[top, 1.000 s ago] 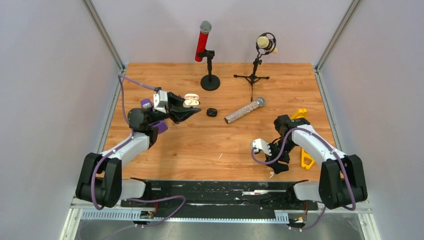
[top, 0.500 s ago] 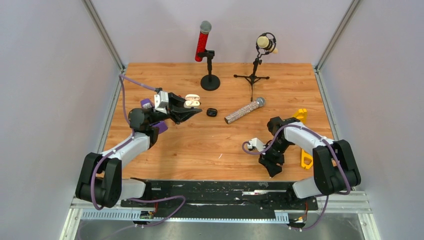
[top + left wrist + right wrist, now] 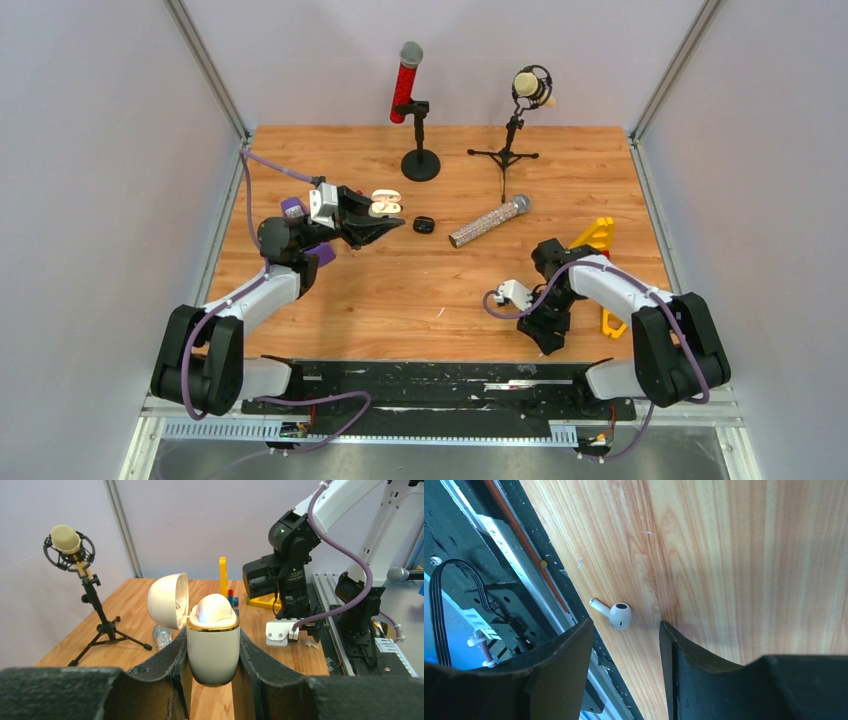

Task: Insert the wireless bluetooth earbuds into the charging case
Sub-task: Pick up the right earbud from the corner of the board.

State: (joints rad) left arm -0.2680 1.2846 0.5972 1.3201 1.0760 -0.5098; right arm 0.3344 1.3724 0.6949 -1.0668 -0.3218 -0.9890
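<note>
Right wrist: right claw [image 3: 625,625] spread over white earbud [image 3: 618,616]

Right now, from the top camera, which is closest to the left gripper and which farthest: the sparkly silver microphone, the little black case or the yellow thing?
1. The little black case, just right of the left gripper holding the cream case.
2. The sparkly silver microphone, lying mid-table.
3. The yellow thing, by the right edge.
</note>
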